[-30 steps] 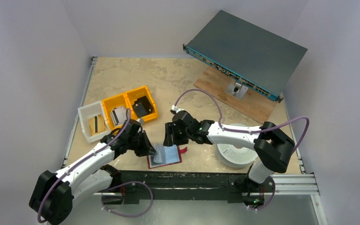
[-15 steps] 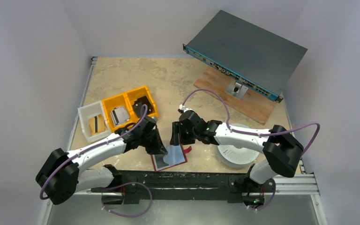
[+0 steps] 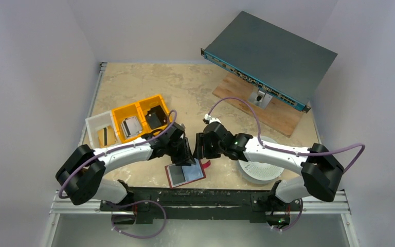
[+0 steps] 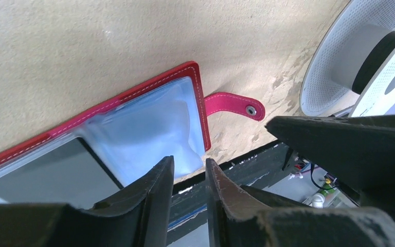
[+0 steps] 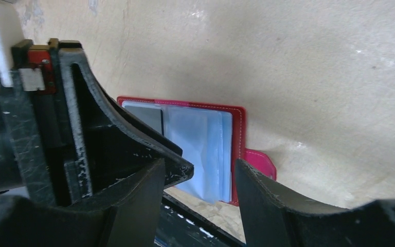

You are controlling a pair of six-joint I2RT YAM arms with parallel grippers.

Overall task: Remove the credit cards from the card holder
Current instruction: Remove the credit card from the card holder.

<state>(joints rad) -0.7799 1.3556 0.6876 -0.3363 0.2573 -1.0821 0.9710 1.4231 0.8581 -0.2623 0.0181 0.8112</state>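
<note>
Two jaws of mine stood open and empty: left gripper (image 4: 187, 165) parted narrowly, right gripper (image 5: 200, 171) wider, both just above the card holder (image 3: 182, 176), which lay unfolded at lower centre of the top view, a dark card (image 4: 41, 172) inside.

Soft, even overhead light, faint shadows; wrist views blur up close.

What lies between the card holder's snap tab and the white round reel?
Nothing: the left wrist view shows bare tabletop between the snap tab of the card holder and the white reel.
</note>
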